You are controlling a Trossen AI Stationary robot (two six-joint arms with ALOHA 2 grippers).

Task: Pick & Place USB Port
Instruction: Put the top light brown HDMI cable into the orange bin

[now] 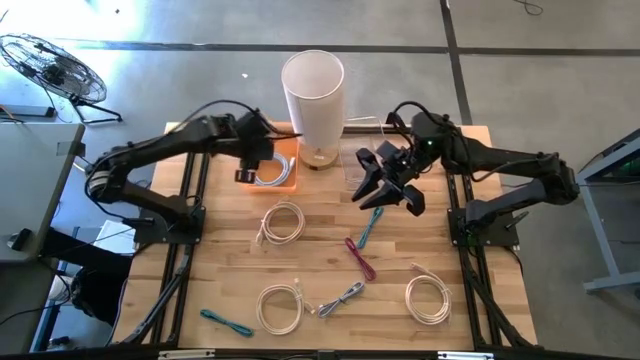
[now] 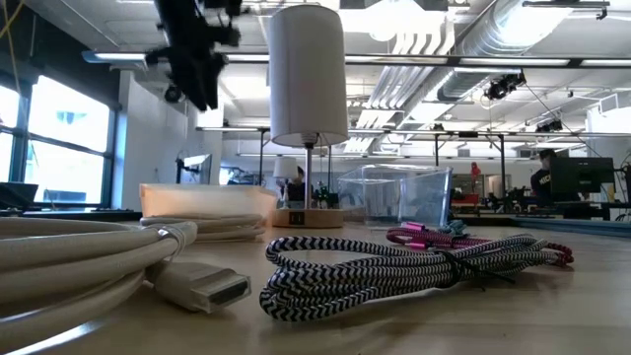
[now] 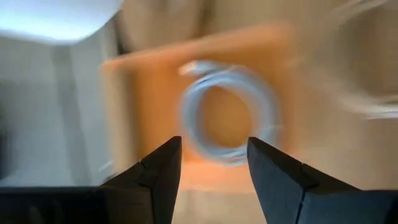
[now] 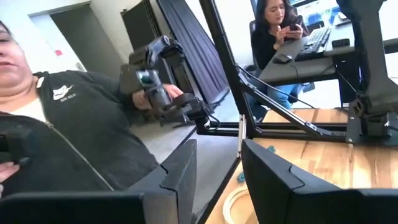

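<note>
My left gripper (image 1: 254, 163) hovers open above the orange tray (image 1: 291, 184), well clear of it in the low view (image 2: 197, 69). A white coiled cable (image 3: 227, 115) lies flat in the tray, below the open fingers (image 3: 214, 168). My right gripper (image 1: 388, 196) is open and empty over the table's far right part, beside the clear container (image 1: 356, 165); its wrist view looks past the fingers (image 4: 217, 180) toward the near edge. Several coiled USB cables lie on the table: white (image 1: 282, 222), teal (image 1: 370, 228), magenta (image 1: 360, 258).
A white-shaded lamp (image 1: 313, 95) stands at the far edge between tray and clear container (image 2: 394, 197). More cables lie near the front: white coils (image 1: 280, 307) (image 1: 428, 298), a grey braided one (image 1: 342, 298), a teal one (image 1: 225, 322). People sit beyond the near edge.
</note>
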